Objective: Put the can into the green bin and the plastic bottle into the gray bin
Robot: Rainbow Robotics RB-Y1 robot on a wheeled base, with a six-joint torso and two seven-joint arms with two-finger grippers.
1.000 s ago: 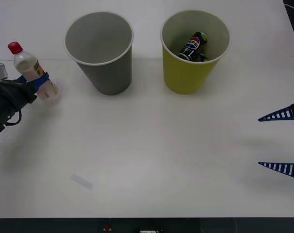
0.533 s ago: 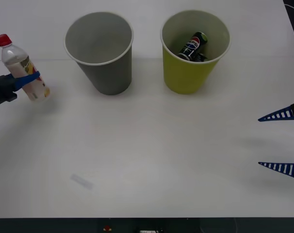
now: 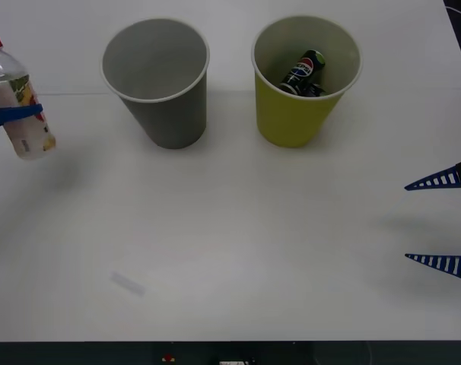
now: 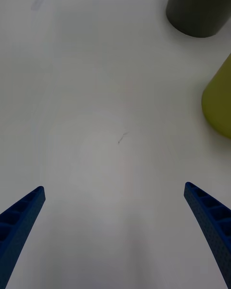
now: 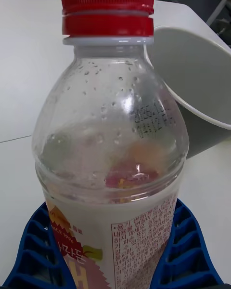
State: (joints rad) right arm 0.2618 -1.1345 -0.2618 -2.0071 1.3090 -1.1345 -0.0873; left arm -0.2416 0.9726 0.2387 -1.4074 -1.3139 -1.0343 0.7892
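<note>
Left of the gray bin point(image 3: 155, 80), the left gripper point(image 3: 10, 115) clamps the plastic bottle point(image 3: 16, 106) at its label, apparently clear of the table. Carry it upright above the rim before releasing. The right gripper point(image 3: 442, 222) waits, fingers spread, empty.

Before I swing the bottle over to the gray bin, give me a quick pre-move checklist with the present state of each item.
1. Left hand clamped on the plastic bottle: ok.
2. Bottle lifted off the table: ok.
3. Red cap on: ok.
4. Gray bin upright, mouth open, nothing seen inside: ok.
5. Can inside the green bin: ok.
6. Right hand open, off to the right of both bins: ok.
</note>
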